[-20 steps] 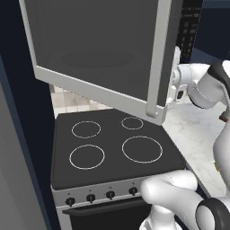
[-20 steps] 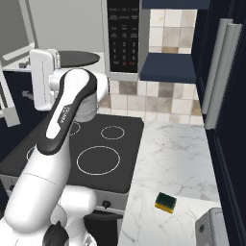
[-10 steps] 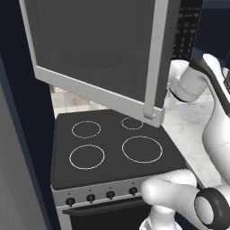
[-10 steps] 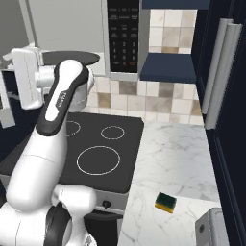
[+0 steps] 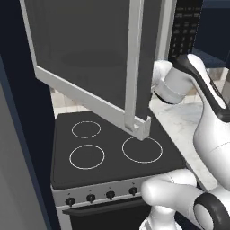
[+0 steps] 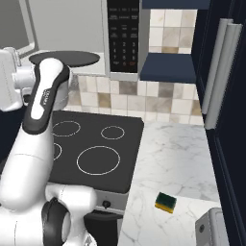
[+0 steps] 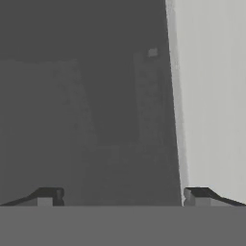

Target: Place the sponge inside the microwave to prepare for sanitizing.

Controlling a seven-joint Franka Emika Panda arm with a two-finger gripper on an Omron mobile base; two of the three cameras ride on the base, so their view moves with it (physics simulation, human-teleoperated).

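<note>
One sponge (image 6: 166, 202) near counter edge (image 6: 139, 202) — untouched

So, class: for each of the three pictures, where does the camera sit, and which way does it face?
Left base view: behind the arm's left, facing the stove and open microwave door; arm at right.
Right base view: behind its right, facing stove, counter and sponge; arm at left.
Hand view: on the hand, facing the door's dark window; open pincer tips below.
Both base views share stove and microwave.
</note>
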